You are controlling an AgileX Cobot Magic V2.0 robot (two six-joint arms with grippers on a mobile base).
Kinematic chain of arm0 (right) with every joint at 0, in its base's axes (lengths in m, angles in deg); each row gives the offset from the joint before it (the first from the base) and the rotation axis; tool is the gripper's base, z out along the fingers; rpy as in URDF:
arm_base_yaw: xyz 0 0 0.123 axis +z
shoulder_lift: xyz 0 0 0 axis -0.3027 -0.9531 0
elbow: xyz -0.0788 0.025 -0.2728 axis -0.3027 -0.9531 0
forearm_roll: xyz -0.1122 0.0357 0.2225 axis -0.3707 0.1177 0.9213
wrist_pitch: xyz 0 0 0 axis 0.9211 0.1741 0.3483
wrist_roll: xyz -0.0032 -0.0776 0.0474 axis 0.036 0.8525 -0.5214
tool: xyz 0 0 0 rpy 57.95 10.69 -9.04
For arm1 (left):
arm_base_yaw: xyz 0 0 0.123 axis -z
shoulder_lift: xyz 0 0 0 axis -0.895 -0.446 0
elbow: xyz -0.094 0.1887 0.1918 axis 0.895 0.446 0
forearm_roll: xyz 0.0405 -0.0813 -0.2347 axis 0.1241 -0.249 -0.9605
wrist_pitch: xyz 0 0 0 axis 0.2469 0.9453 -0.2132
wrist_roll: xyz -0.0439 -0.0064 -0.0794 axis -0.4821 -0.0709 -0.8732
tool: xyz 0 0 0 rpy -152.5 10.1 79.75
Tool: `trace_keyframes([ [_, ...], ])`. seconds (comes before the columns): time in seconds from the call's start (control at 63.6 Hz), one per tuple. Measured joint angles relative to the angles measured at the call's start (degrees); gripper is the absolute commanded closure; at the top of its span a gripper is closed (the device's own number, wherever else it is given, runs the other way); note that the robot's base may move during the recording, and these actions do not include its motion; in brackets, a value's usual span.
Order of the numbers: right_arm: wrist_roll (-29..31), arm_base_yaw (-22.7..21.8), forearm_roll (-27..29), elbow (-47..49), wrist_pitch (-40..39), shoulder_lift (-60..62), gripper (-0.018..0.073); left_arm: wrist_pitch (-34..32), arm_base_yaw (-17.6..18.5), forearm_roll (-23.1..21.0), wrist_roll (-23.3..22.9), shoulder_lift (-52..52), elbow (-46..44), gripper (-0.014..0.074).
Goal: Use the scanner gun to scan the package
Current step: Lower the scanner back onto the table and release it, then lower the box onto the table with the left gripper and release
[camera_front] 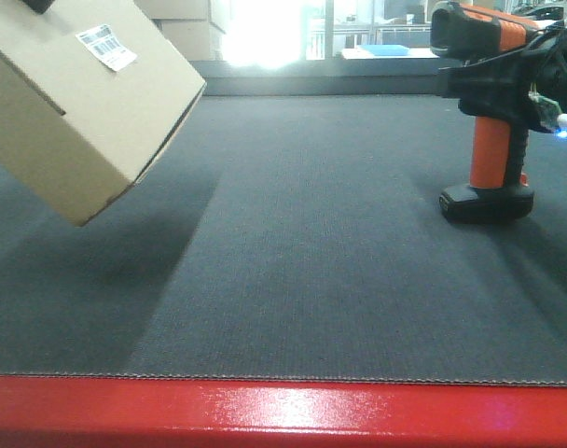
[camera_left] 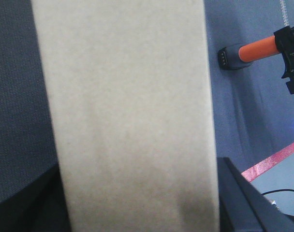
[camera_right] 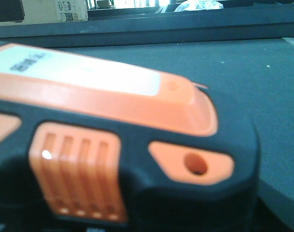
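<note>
Dark grey woven mat (camera_front: 311, 280) nearest. Left gripper (camera_left: 137, 212) clamps tilted tan cardboard box (camera_front: 78, 121), aloft at left; white barcode label (camera_front: 106, 47) on upper face. Right gripper (camera_front: 493, 89) closed on orange-and-black scanner gun (camera_front: 489, 149), handle upright. Nose points left toward label, well apart.

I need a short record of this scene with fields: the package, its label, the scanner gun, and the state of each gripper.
package: cardboard package, lifted off the mat, tilted, at the left
label: barcode label near the package's top, on a face turned to the front camera
scanner gun: orange and black scanner gun, upright at the right, base at or just above the mat
left gripper: shut on the package
right gripper: shut on the scanner gun
</note>
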Motion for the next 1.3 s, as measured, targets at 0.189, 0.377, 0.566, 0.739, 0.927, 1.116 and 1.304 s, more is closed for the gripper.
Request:
trace_keyframes([
  [0.189, 0.0, 0.0, 0.0, 0.1, 0.5, 0.0, 0.0084, 0.0, 0.0, 0.0, 0.0, 0.0, 0.0, 0.0708],
  [0.377, 0.0, 0.0, 0.0, 0.1, 2.51, 0.0, -0.0009, 0.0, 0.0, 0.0, 0.0, 0.0, 0.0, 0.0708],
  [0.566, 0.0, 0.0, 0.0, 0.1, 7.75, 1.74, -0.0009, 0.0, 0.0, 0.0, 0.0, 0.0, 0.0, 0.0708],
  [0.739, 0.0, 0.0, 0.21, 0.1, 13.5, 5.71, -0.0009, 0.0, 0.0, 0.59, 0.0, 0.0, -0.13, 0.0708],
  [0.927, 0.0, 0.0, 0.63, -2.51, 16.69, 11.22, -0.0009, 0.12, 0.0, 7.5, -3.86, 0.0, -4.19, 0.0708],
  [1.116, -0.02, 0.0, 0.87, -7.21, 19.31, 17.21, -0.0009, 0.23, 0.0, 15.81, -8.3, -1.71, -11.13, 0.0708],
  [1.304, -0.02, 0.0, 1.01, -9.22, 26.65, 24.67, 0.0008, 0.23, 0.69, 25.41, -12.47, -5.93, -16.42, 0.0708],
])
